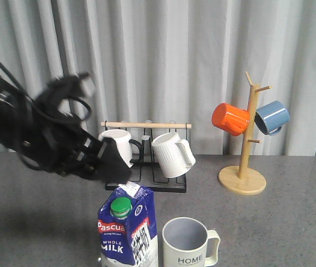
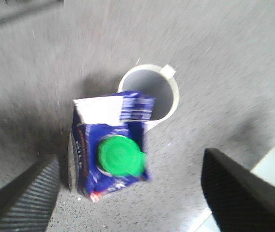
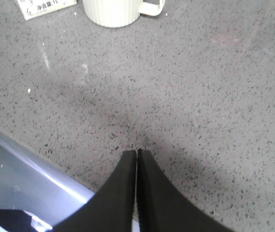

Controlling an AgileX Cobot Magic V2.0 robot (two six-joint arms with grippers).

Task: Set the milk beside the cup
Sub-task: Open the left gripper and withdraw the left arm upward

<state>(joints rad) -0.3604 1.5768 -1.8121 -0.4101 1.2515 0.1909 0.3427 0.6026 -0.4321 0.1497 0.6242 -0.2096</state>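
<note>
Milk, a blue-and-white gable-top carton [image 1: 128, 231], stands upright at the bench's near edge, just beside the pale grey-green ceramic "HOME" cup [image 1: 188, 243]. Above it the left gripper [image 2: 128, 193] is spread wide and empty; the right gripper [image 3: 137, 153] is pressed closed on nothing.

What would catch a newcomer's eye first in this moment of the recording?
The milk carton, dark blue with a bright green cap, stands at the front edge of the table, close beside the HOME cup. Above and behind it hangs the blurred black left arm, its left gripper wide open over the carton. At the back right, an orange mug and a blue mug hang on a wooden mug tree.
</note>
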